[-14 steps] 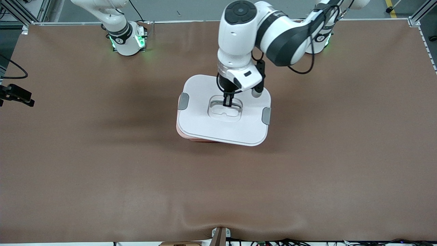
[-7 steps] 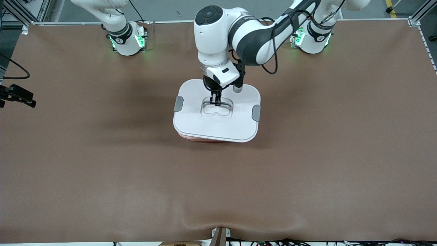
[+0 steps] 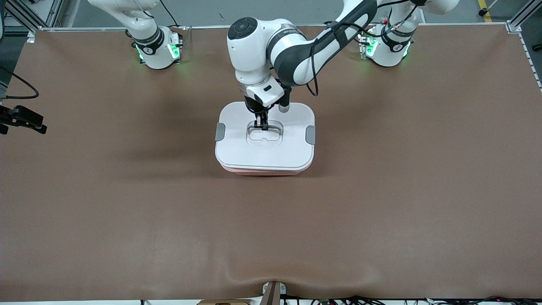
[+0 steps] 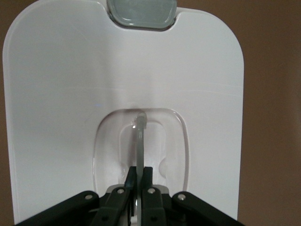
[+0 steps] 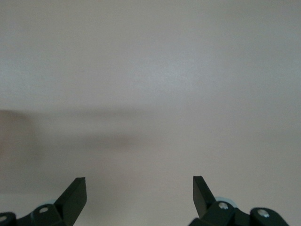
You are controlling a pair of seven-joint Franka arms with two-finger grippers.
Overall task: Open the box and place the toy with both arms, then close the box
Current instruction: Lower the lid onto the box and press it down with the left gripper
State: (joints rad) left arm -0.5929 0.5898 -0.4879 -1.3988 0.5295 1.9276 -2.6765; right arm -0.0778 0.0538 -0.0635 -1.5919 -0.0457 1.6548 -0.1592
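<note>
The box's pale-pink tub [image 3: 264,170] stands mid-table, and its white lid [image 3: 279,152] lies level and squarely over it, with grey clips [image 3: 219,131] at both ends. My left gripper [image 3: 261,126] reaches down into the lid's recessed centre, shut on the clear handle [image 4: 139,141]. In the left wrist view the left gripper [image 4: 139,170] pinches that thin handle, with the lid [image 4: 61,94] spread below it. My right gripper [image 5: 139,186] is open, with nothing between its fingers [image 5: 75,190], over a blank pale surface. It shows at the edge of the front view. The toy is hidden.
The right arm's base [image 3: 156,46] stands at the table's back edge, and that arm rises out of the front view. Its black gripper [image 3: 21,118] sticks in at the right arm's end of the brown table [image 3: 381,190]. A small mount [image 3: 273,292] sits at the front edge.
My left gripper has carried the lid toward the right arm's end of the table and lower. The lid hung askew past the tub before; now it lines up over it.
</note>
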